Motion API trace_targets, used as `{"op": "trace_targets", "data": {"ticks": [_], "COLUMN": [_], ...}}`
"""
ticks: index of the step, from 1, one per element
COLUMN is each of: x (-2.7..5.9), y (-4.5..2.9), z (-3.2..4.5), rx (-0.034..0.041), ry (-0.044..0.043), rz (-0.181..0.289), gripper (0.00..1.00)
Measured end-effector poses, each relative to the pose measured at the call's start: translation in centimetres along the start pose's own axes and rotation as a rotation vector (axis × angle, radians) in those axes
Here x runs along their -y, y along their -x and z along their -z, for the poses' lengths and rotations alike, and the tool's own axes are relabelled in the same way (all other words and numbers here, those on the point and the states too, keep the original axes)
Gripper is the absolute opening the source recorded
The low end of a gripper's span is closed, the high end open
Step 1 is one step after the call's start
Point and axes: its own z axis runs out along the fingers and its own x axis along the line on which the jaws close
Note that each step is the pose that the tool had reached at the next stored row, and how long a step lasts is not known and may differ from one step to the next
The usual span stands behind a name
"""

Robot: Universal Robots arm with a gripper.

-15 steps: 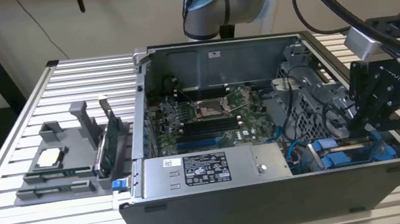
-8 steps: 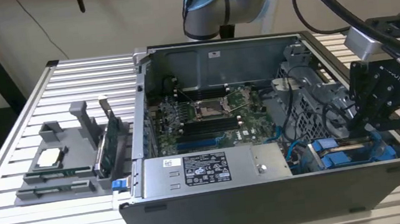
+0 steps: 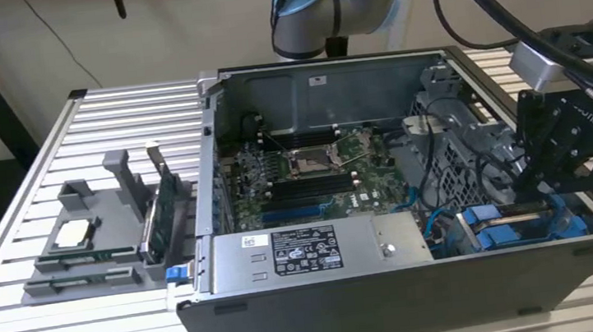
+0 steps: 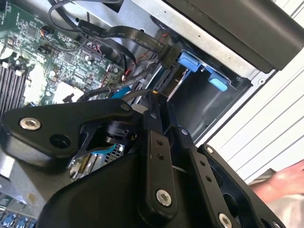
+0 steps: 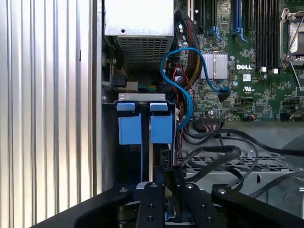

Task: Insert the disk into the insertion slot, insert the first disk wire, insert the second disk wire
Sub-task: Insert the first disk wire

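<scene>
holding the gripper (image 3: 530,189) low inside the open computer case (image 3: 400,312), at the near corner on the exterior view's right, just above the dark grey drive cage (image 3: 458,145). showing its fingers (image 4: 153,137) drawn together in the second wrist view, with the end of a black wire (image 4: 102,91) arriving right at their tips; cannot tell whether clamping on it. finding the disk (image 5: 161,127) sitting in the insertion slot (image 5: 141,97), with a second blue-framed drive (image 5: 129,127) just beside it. looping a blue wire (image 5: 183,71) from beside the cage to the motherboard (image 5: 247,57). resting the case on the slatted desk (image 3: 105,128), with a grey card holder (image 3: 95,237) well apart on the exterior view's left.
</scene>
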Motion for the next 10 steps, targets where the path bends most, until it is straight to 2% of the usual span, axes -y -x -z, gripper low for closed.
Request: {"op": "trace_targets", "data": {"ticks": [3,10], "x": [0.19,0.74], "y": [0.00,0.03], "z": [-0.16,-0.61], "rx": [0.0073,0.0107], "ry": [0.0001,-0.0004], "rz": [0.000,0.003], "gripper": [0.19,0.19]}}
